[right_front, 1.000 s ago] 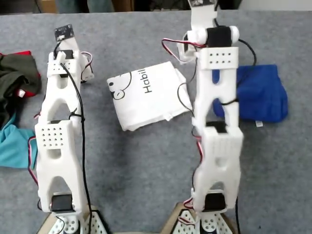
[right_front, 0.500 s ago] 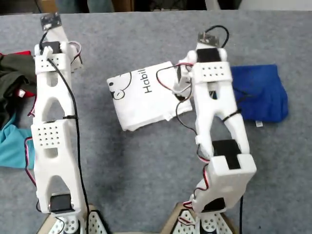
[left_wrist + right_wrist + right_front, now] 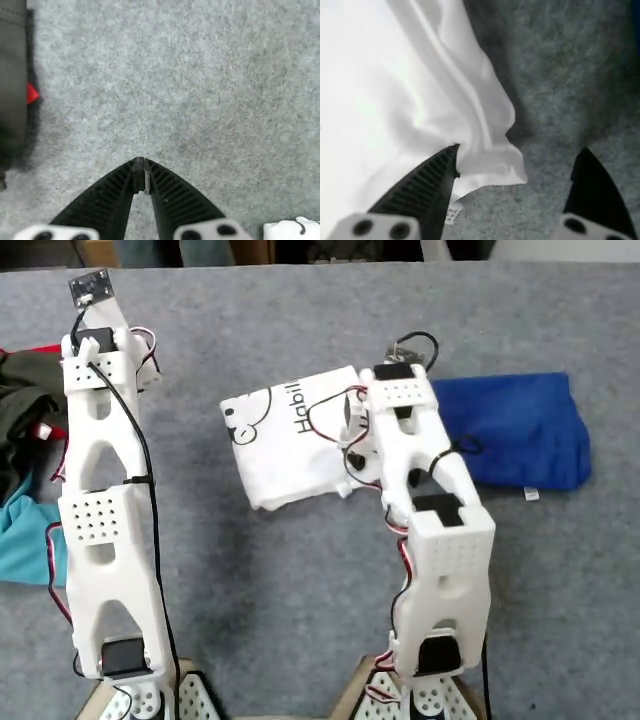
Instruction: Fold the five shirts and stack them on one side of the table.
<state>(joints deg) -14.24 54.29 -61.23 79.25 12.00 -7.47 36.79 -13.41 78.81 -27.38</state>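
A white folded shirt (image 3: pixel 290 440) with black print lies at the table's middle. A blue folded shirt (image 3: pixel 520 430) lies to its right. At the left edge, a dark green and red shirt (image 3: pixel 30 390) and a teal shirt (image 3: pixel 25 540) lie crumpled. My right gripper (image 3: pixel 517 165) is open over the white shirt's (image 3: pixel 395 90) right corner, one finger (image 3: pixel 437 172) on the cloth and the other over the carpet. My left gripper (image 3: pixel 140 175) is shut and empty above bare carpet, with the dark shirt (image 3: pixel 12 75) just beside it.
Grey carpet (image 3: pixel 250 600) covers the table. The left arm (image 3: pixel 100 490) stretches along the left side and the right arm (image 3: pixel 440 540) bends at the middle, between the white and blue shirts. Open carpet lies in front of the shirts.
The right arm has drawn back from beside the blue shirt and come down to the white shirt's right edge. The left arm has stretched farther toward the table's far left.
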